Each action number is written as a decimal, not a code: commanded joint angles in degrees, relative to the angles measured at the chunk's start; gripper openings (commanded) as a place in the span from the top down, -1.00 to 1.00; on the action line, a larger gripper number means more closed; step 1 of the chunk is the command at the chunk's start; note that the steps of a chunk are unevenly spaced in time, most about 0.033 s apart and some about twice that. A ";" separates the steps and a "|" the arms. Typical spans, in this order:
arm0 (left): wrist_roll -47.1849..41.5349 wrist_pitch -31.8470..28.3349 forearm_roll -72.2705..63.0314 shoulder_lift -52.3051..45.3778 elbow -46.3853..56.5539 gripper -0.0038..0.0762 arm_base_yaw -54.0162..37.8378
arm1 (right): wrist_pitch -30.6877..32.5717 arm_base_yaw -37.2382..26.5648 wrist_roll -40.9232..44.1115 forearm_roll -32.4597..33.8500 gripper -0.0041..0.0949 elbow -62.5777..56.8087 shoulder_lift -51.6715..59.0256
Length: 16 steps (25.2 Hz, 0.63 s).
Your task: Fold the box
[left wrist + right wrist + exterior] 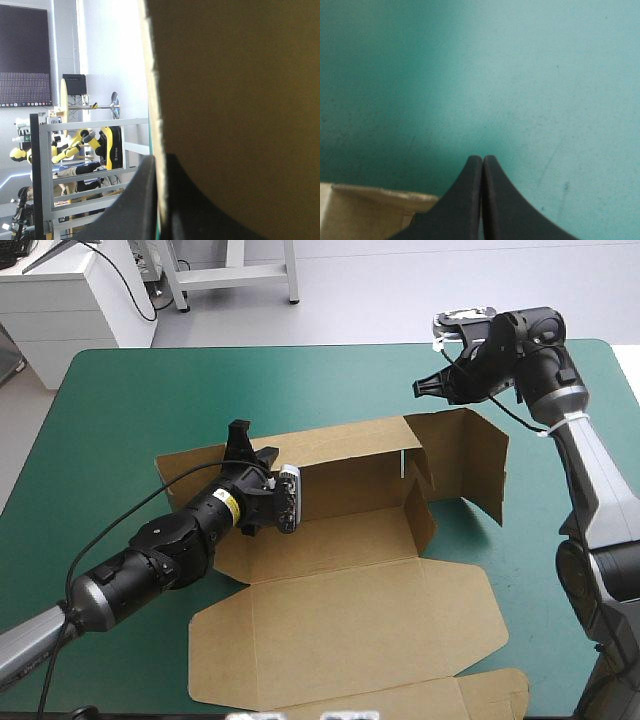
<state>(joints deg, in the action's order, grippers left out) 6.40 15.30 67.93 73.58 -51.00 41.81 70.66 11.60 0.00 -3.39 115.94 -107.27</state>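
Note:
The brown box (340, 570) lies in the middle of the teal-green table, its long back wall raised, its right end walls standing, its lid flat toward the near edge. My left gripper (243, 452) is shut on the box, clamping the top edge of the back wall near its left end. In the left wrist view the board (235, 100) stands as a brown sheet between the black fingers (137, 200). My right gripper (428, 387) hangs shut above the bare cover beyond the box's far right corner, holding nothing. A strip of the box's edge (370, 210) shows beside it in the right wrist view.
The teal-green cover (130, 400) lies bare to the left and behind the box. The box's lid flap (400, 695) reaches almost to the table's near edge. The standing right end flap (485, 465) rises close under my right arm.

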 commanded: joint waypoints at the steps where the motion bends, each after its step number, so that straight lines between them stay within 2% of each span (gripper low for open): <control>1: -4.04 -3.41 3.66 -1.57 -1.20 0.92 0.26 | -3.87 -1.90 -1.37 -1.86 0.96 2.05 2.27; 5: -4.04 -6.25 3.66 -2.73 -1.20 0.92 0.26 | -4.71 -2.63 -3.02 -2.54 0.96 2.13 1.45; 9: -4.04 -4.92 3.66 -3.21 -1.20 0.92 0.26 | -4.97 -2.63 -3.44 -2.79 0.96 2.13 0.85; 12: -4.04 -4.34 3.70 -3.33 -1.20 0.92 0.26 | -2.63 -2.63 -3.44 -2.89 0.96 2.13 -0.13; 16: -4.04 -4.00 3.70 -3.33 -1.20 0.92 0.26 | 0.70 -2.63 -4.30 -7.02 0.96 2.03 -1.15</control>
<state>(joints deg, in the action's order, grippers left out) 3.11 11.55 70.64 72.24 -50.47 41.88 71.27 9.39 -3.57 -8.38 116.34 -111.39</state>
